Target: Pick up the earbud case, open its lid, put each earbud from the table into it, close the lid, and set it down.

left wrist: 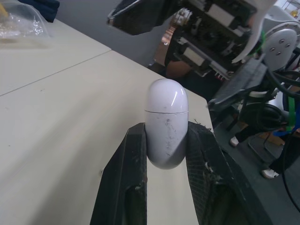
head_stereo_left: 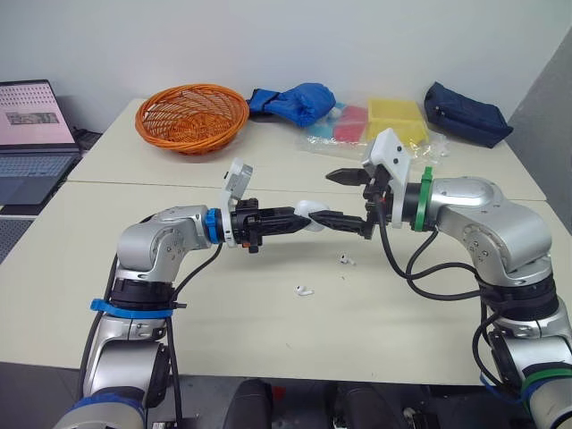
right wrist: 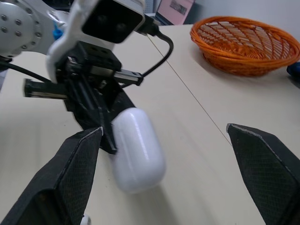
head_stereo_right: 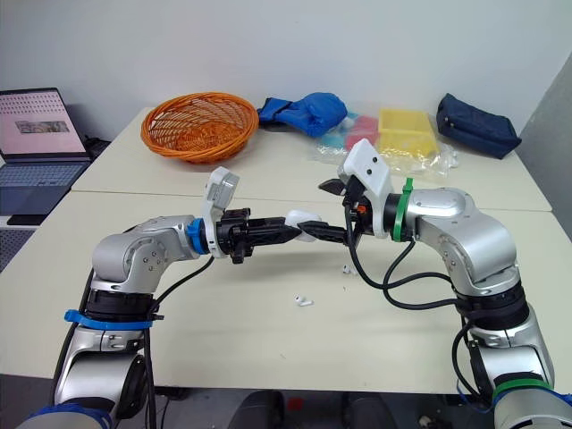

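White, pill-shaped plastic earbud case (left wrist: pixel 166 124), lid shut, sits clamped between the black fingers of the left hand (head_stereo_left: pixel 302 220), above the cream bench (head_stereo_left: pixel 268 340). Facing it, the right hand (right wrist: pixel 164 131) is spread wide apart. One small white earbud (head_stereo_left: pixel 346 259) lies beneath the right hand, a second earbud (head_stereo_left: pixel 305 290) beneath the left.

Bright, even indoor light from overhead; soft faint shadows under basket (head_stereo_left: pixel 191 116) and pouch (head_stereo_left: pixel 466 113); small white glare streak on earbud case (left wrist: pixel 166 126) lid; table (head_stereo_left: pixel 268 331) evenly lit; laptop screen (head_stereo_left: pixel 34 114) glowing
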